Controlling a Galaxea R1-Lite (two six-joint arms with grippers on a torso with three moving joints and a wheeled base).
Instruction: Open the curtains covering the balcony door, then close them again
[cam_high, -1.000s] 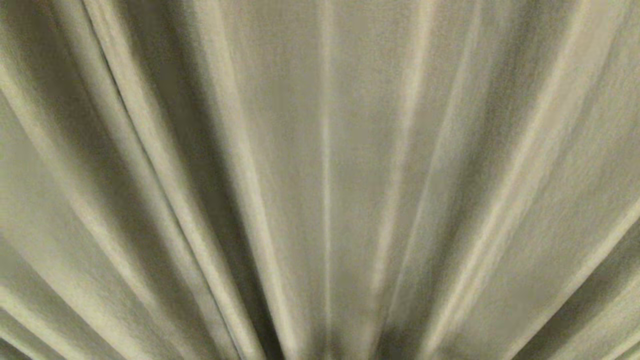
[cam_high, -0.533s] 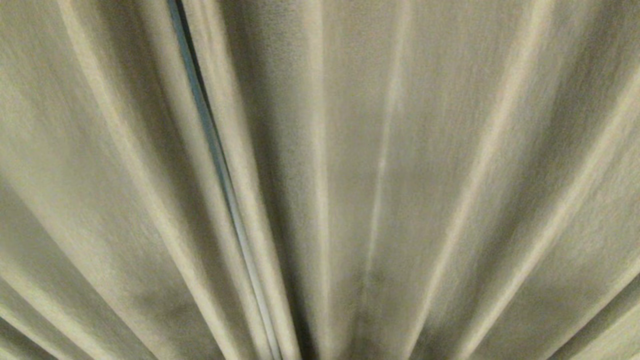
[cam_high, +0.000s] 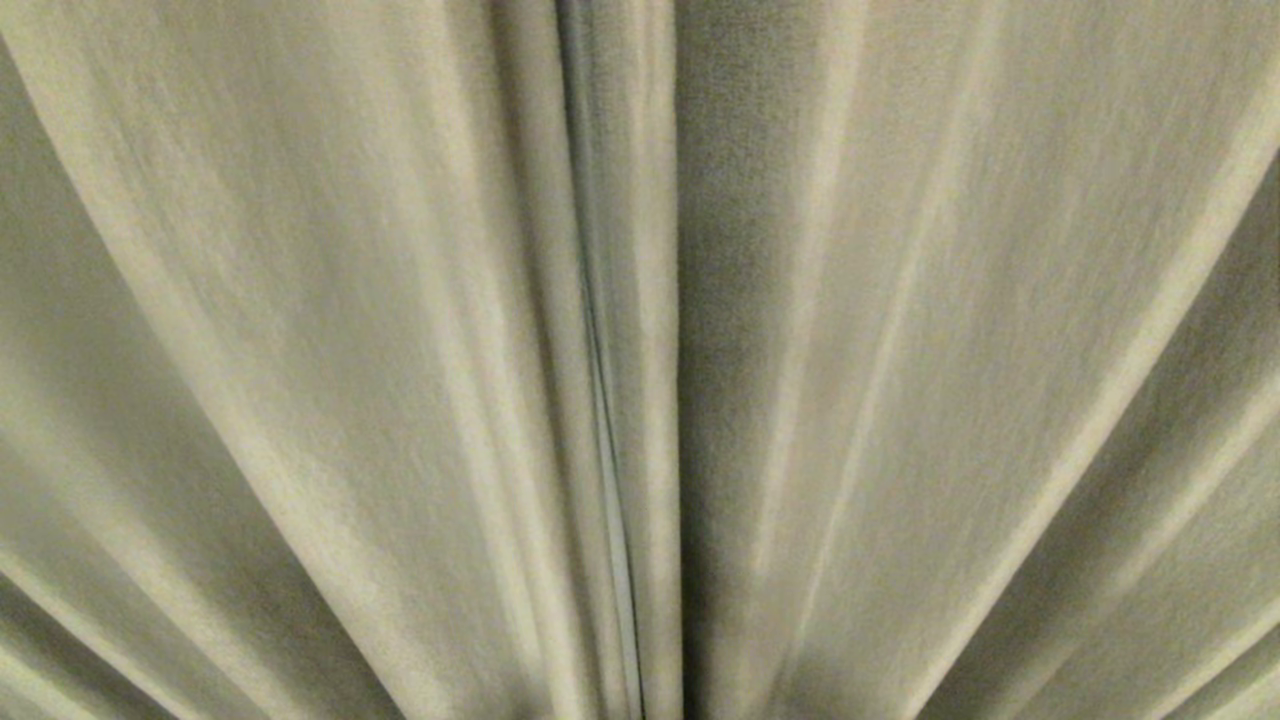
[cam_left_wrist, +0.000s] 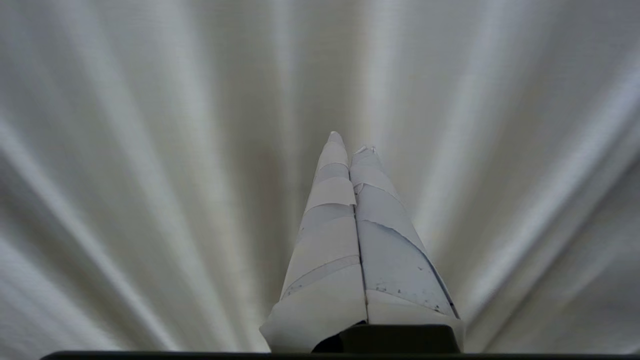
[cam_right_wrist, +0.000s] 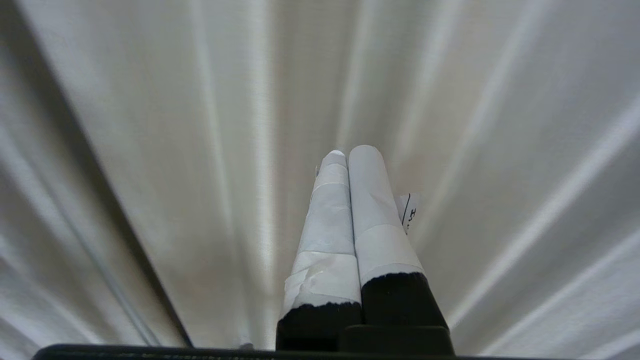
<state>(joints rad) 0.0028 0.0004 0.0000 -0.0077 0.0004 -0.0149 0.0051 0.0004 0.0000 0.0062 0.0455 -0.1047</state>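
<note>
The curtains (cam_high: 900, 350) hung drawn across the whole head view in long pleats, two panels meeting near its middle. Left end effector (cam_left_wrist: 350, 142) and right end effector (cam_right_wrist: 352, 152) were clenched empty before the fabric.

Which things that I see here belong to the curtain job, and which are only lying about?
Belonging to the job:
- the curtains, drawn, with a thin seam between panels
- left hand, shut, pointing at the fabric
- right hand, shut, holding nothing

Lying about:
- nothing else shows; the balcony door is hidden
</note>
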